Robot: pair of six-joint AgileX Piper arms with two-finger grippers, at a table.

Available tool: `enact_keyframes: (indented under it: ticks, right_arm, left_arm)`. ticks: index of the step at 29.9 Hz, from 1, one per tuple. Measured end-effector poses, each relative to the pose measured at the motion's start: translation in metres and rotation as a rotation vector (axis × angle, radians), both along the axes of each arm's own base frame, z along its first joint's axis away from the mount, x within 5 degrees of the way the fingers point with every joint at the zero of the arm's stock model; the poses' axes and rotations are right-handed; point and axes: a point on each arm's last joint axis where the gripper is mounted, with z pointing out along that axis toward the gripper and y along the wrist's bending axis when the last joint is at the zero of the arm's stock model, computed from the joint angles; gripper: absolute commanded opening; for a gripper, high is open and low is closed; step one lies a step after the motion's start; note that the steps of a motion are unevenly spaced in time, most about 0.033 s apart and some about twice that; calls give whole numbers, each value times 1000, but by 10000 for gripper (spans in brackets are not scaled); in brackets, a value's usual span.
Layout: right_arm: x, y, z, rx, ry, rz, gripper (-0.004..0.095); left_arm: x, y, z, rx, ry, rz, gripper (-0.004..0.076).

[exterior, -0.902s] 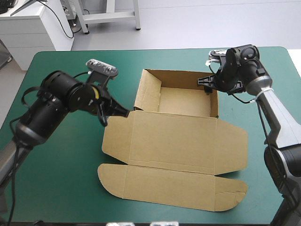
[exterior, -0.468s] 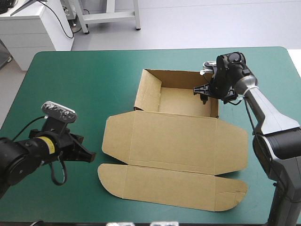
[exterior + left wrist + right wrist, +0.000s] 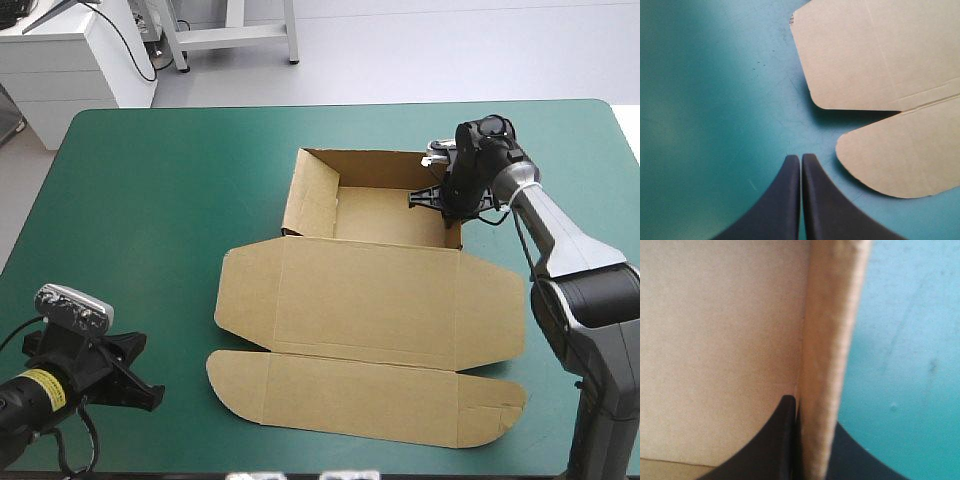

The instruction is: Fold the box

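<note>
The brown box (image 3: 370,300) lies mid-table as an open tray (image 3: 385,215) at the far side, its lid and rounded front flap (image 3: 360,395) flat toward the near edge. My right gripper (image 3: 440,200) is at the tray's right wall (image 3: 832,355), one black finger inside and one outside, shut on that wall. My left gripper (image 3: 140,385) hovers low near the table's front left corner, shut and empty. The left wrist view shows its fingers (image 3: 800,159) meeting over the teal-green cover, with the lid's corner (image 3: 875,50) and the rounded flap (image 3: 905,155) ahead of them.
Teal-green cover (image 3: 150,200) lies bare to the left of the box and along the far edge. A white cabinet (image 3: 70,60) stands beyond the table's far left corner.
My left arm has drawn back from the tray's left wall to the front left corner. My right gripper moved onto the tray's right wall and closed on it.
</note>
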Motion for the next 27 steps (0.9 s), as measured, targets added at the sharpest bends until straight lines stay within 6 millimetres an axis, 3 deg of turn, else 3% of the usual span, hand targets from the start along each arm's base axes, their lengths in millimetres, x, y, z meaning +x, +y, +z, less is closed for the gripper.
enact_keyframes:
  ticks: [4,7,10,14,17,21,27]
  right_arm:
    - [3,-11,0,19,-5,-3,-21]
    - [3,-33,16,18,-41,-6,-21]
    - [1,-69,54,-13,-151,-32,-21]
    - [-18,-142,114,-25,-320,-180,-21]
    - [-39,-186,138,-12,-389,-248,-21]
    - [-58,-237,143,-58,-405,-328,-21]
    - [-65,-308,118,-85,-420,-510,-21]
  left_arm:
    - [-8,9,-15,31,-35,8,-8]
    - [-14,14,-21,20,-55,7,-8]
    - [-20,18,-22,5,-80,6,-8]
    - [-23,22,-20,11,-127,16,-8]
    - [-23,25,-19,28,-148,25,-8]
    - [-23,25,-18,31,-151,26,-8]
    - [-24,24,-19,19,-143,21,-8]
